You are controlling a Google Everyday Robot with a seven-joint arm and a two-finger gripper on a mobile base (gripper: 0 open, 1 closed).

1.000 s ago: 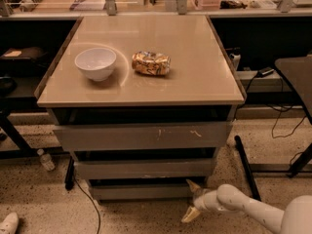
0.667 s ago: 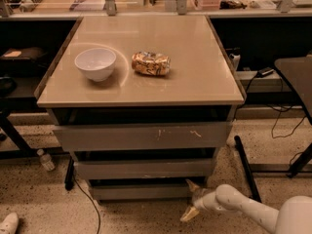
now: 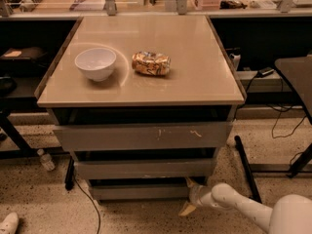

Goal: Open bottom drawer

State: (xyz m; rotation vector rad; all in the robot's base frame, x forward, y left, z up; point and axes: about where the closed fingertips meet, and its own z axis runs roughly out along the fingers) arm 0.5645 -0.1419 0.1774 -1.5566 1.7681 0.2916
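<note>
Currently on hand: bottom drawer [image 3: 139,191], slimmest of three grey fronts, low at 6 o'clock beneath the middle drawer [image 3: 144,168] and the scratched top drawer [image 3: 144,136]; flat, handleless, seemingly shut or nearly so. Gripper [image 3: 188,196] at 5 o'clock, close against the right end of that front, fingers spread wide, one tip toward 12 o'clock and the other toward 6 o'clock, holding nothing. White arm [image 3: 243,209] trailing off toward 4 o'clock. Step in hand, by judgement: gaining purchase on the drawer's right edge. Advised: hook a finger behind the edge rather than pinching the bare face, with no handle to take; draw straight out toward 6 o'clock, level and slow, to guard against the shallow tray skewing under an off-centre pull. Also listed: bowl [image 3: 95,62] at 11 o'clock and snack packet [image 3: 151,63] at 12 o'clock on the tabletop [image 3: 195,82], well apart from the work; avoid jolting the cabinet.
</note>
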